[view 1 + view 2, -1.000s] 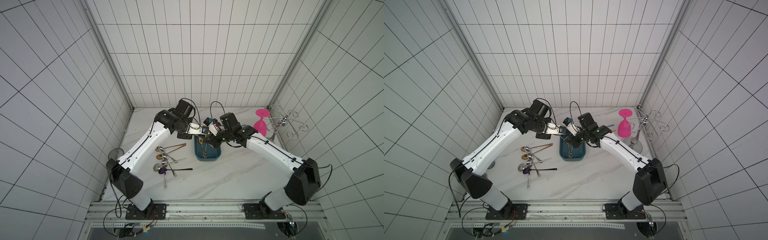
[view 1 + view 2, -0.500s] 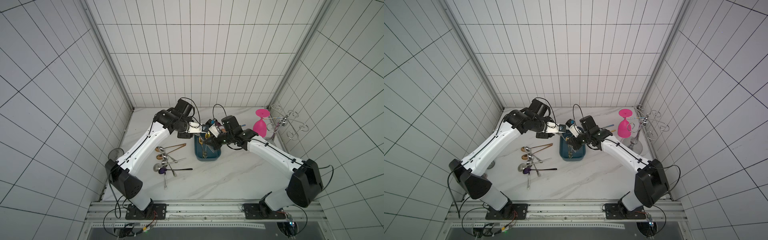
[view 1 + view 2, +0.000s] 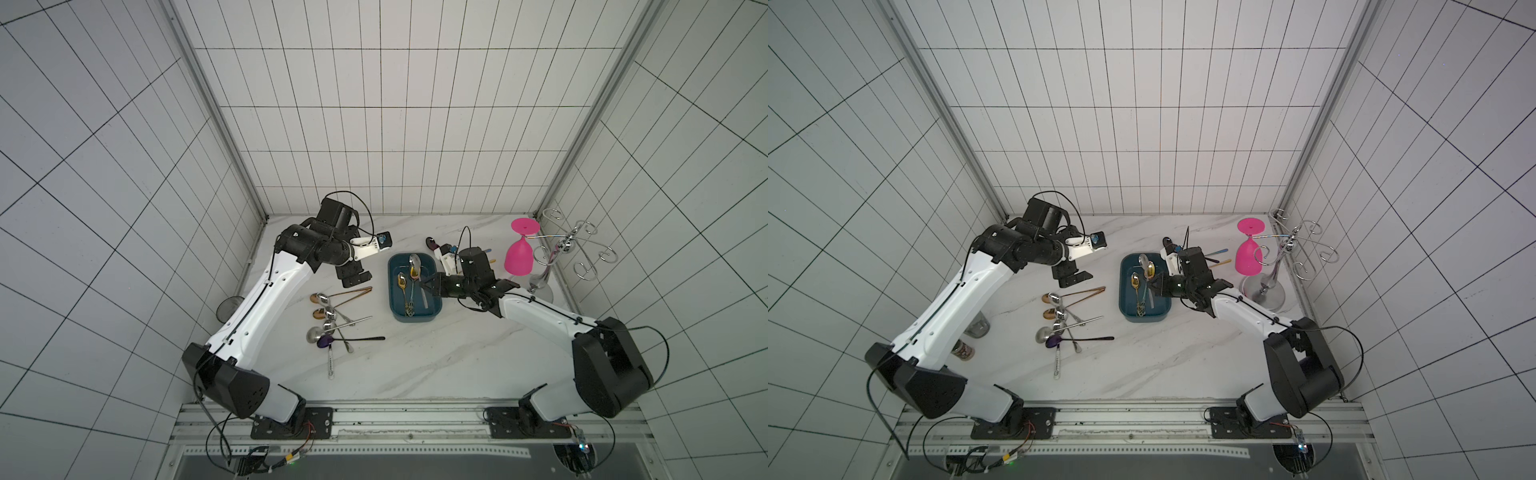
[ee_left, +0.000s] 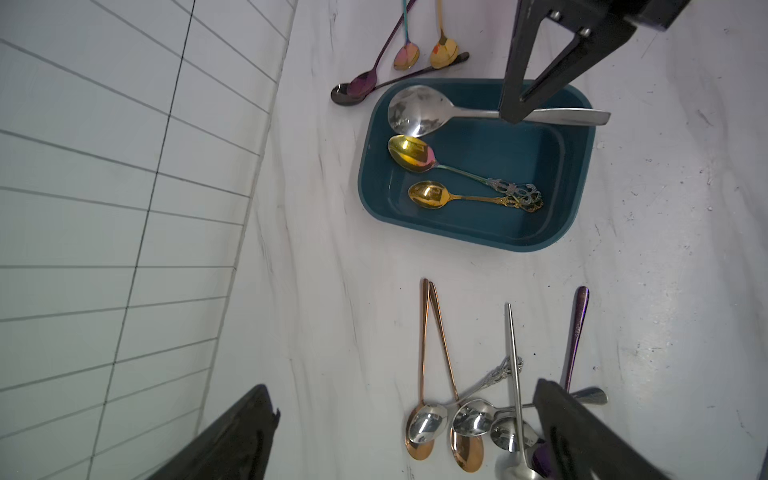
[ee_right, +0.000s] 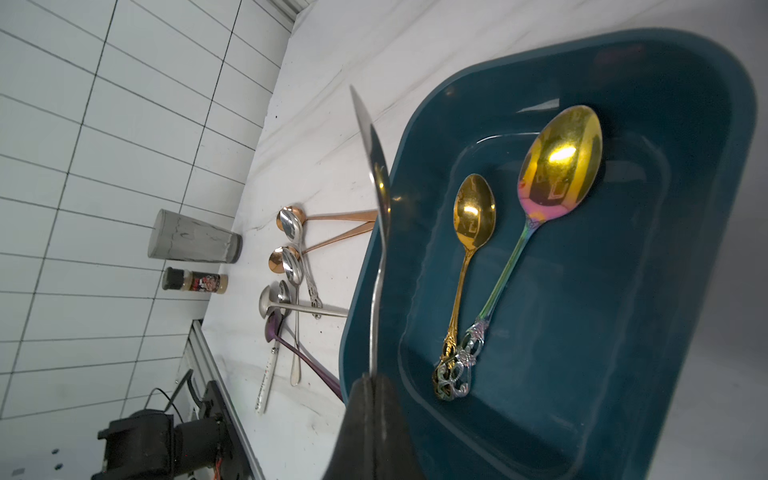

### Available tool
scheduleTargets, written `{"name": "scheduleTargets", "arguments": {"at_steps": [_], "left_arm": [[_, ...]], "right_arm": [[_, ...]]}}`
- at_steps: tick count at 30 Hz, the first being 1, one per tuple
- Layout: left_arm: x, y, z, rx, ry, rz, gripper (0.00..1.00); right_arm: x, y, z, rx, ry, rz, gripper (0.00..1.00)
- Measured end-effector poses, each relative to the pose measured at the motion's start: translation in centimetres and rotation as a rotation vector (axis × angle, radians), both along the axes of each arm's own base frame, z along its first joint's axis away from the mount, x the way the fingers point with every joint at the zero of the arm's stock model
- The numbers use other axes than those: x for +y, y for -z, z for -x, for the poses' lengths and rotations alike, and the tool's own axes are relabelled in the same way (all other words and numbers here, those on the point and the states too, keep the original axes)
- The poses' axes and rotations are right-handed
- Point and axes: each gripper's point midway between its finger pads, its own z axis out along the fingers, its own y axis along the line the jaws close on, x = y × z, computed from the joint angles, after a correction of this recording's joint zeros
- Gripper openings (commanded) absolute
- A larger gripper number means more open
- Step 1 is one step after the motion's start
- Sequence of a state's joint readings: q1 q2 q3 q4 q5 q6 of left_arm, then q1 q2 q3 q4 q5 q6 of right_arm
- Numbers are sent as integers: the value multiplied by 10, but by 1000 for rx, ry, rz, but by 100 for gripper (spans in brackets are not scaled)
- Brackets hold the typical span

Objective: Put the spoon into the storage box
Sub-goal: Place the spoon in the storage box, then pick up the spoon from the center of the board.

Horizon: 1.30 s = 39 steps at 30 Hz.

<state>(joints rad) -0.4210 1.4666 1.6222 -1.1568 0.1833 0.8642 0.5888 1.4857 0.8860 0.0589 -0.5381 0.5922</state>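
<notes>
Where the table (image 3: 415, 365) meets the left wall, a grey tumbler (image 5: 193, 243) and a spice bottle (image 5: 195, 281) are noted side by side. Next, the left gripper (image 3: 356, 279) is found above the table with its jaws spread wide and nothing between them. It is placed just behind a cluster of loose spoons (image 3: 330, 326), among which two copper-coloured ones (image 4: 466, 455) and a purple one (image 3: 325, 342) are counted. These are lying overlapped on the table, outside the storage box (image 3: 415, 319).

At the middle, the storage box is set flat on the table. Two spoons are recorded on its floor, a small gold spoon (image 4: 432, 195) and a larger iridescent spoon (image 4: 411, 154), side by side with their ornate handle ends touching. A large silver spoon (image 4: 415, 110) is held over the right side of the box, bowl toward the back wall. Its handle is clamped between the closed jaws of the right gripper (image 3: 426, 286). Whether it touches the box cannot be determined.

Further spoons (image 4: 444, 52) are lying on the table behind the box. To the right, a pink goblet (image 3: 519, 257) is observed inverted, foot uppermost, beside a wire rack (image 3: 559, 249) at the right wall.
</notes>
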Motion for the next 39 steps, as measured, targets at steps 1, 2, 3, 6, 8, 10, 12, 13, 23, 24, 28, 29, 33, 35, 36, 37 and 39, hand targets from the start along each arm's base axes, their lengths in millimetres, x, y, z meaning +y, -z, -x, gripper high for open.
{"name": "scheduleTargets", "arguments": {"at_steps": [1, 2, 3, 6, 8, 10, 12, 13, 23, 24, 28, 29, 33, 35, 36, 37, 39], "left_arm": [[6, 7, -1, 24, -46, 12, 99], [11, 13, -2, 46, -88, 25, 99], [17, 19, -3, 70, -139, 44, 99], [40, 35, -10, 134, -320, 115, 99], [60, 44, -14, 173, -454, 179, 99], [80, 50, -16, 211, -576, 263, 99], [100, 57, -17, 243, -689, 341, 99], [108, 59, -17, 257, -742, 375, 99], [135, 98, -19, 423, -978, 564, 90], [137, 103, -21, 440, -998, 572, 88], [147, 123, -27, 499, -1068, 584, 80], [148, 127, -27, 512, -1080, 584, 78], [148, 141, -29, 562, -1111, 579, 73], [148, 147, -30, 582, -1125, 577, 71], [149, 149, -30, 589, -1132, 575, 70], [149, 152, -30, 599, -1140, 572, 69], [150, 157, -31, 611, -1154, 567, 68]], "right_arm": [[0, 0, -2, 13, 18, -9, 0], [0, 0, -4, 23, 32, -14, 0], [0, 2, -6, 37, 50, -20, 0], [2, 8, -12, 75, 88, -35, 0], [3, 16, -15, 103, 107, -32, 0], [4, 29, -17, 142, 128, -25, 0], [5, 42, -19, 179, 143, -17, 0], [5, 48, -20, 195, 149, -12, 0], [5, 60, -26, 242, 183, 14, 30], [5, 57, -26, 237, 184, 15, 31], [-3, 48, -26, 208, 186, 34, 33], [-6, 46, -26, 201, 189, 40, 34], [-18, 25, -25, 133, 188, 62, 41], [-23, 11, -25, 87, 184, 74, 44], [-25, 4, -26, 63, 182, 77, 46], [-29, -3, -25, 34, 180, 84, 48], [-35, -16, -24, -18, 176, 98, 52]]}}
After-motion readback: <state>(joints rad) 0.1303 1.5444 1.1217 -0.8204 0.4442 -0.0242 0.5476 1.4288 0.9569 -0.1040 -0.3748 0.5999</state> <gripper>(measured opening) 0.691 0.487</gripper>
